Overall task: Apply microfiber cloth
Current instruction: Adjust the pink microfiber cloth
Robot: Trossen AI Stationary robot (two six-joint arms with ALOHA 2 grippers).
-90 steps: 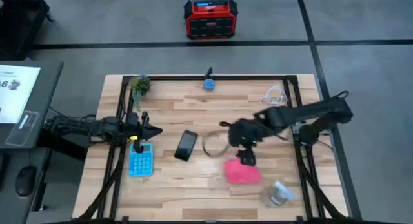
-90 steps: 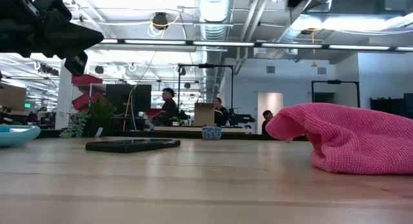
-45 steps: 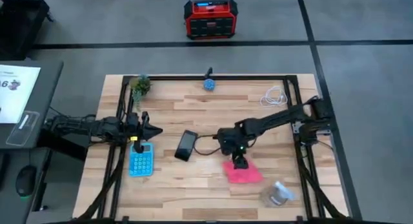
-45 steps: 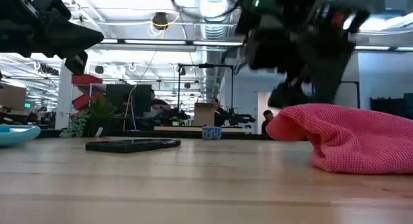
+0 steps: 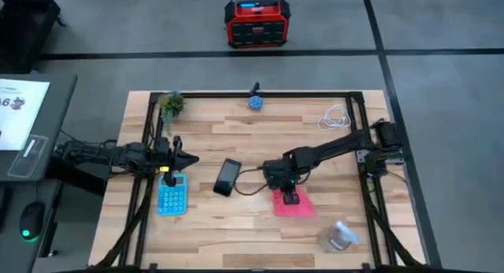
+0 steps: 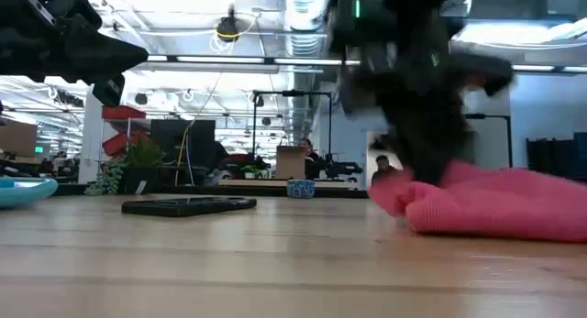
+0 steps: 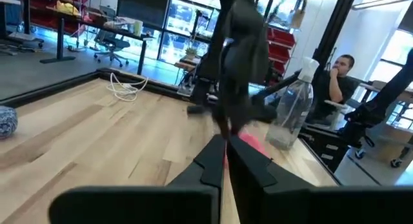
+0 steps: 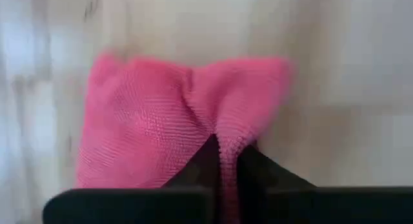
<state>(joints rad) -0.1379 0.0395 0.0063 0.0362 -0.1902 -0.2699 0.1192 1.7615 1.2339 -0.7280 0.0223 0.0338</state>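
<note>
Our right hand [image 5: 289, 197] presses down on the microfiber cloth [image 5: 294, 204], fingers pinching a fold of it against the surface [image 5: 236, 226]. Our left hand [image 5: 183, 159] waits closed near the calculator [image 5: 171, 196].

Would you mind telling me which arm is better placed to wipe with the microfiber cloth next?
The right. Its gripper is down on the microfiber cloth, fingers pinching a fold, while the left gripper waits at the table's left edge above the calculator.
</note>
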